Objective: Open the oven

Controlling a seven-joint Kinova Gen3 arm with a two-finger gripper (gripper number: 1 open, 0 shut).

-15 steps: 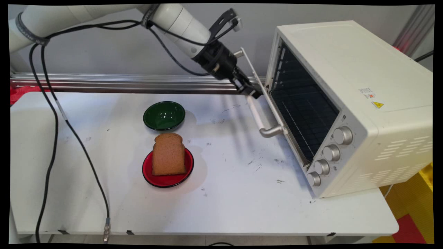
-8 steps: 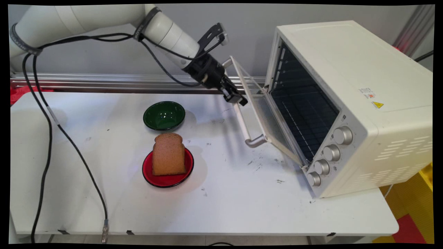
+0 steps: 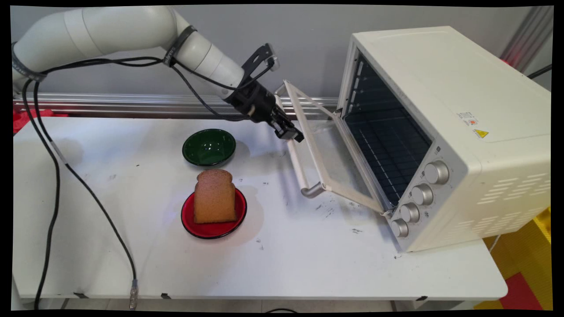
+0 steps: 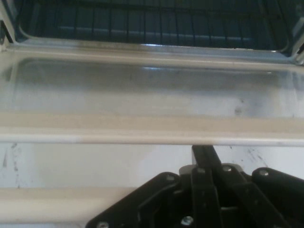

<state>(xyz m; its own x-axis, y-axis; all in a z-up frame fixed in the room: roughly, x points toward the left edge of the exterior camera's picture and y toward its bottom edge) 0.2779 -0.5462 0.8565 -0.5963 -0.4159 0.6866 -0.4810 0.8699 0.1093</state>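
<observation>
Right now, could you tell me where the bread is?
In the main view, the bread stands on the red plate, left of centre, just in front of the green bowl.

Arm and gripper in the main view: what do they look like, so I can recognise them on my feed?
White rounded arm links with a dark band at a joint. Black cables loop off it. The gripper is black, with a black bracket above its wrist.
</observation>
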